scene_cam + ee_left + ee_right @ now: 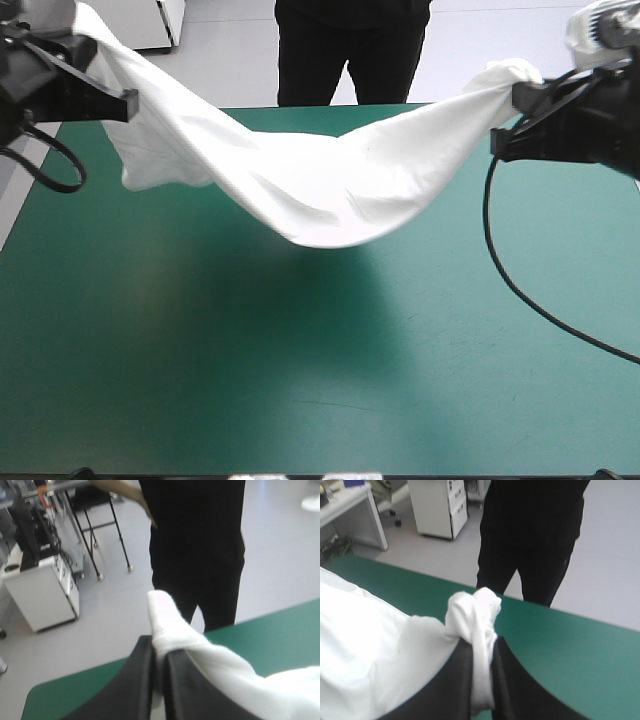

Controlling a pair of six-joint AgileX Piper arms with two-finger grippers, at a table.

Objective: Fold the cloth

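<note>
I hold a white T-shirt in the air above the table, slung like a hammock. My left fingers are clamped on one bunched end, my right fingers on the other. Its sagging middle hangs lowest over the table's far half.

Table w/ teal-green cover fills most of the high view, far edge across upper middle of frame. Soft dark shadow over centre & left of cover. Few faint scuffs lower centre, more twd. right.
</note>
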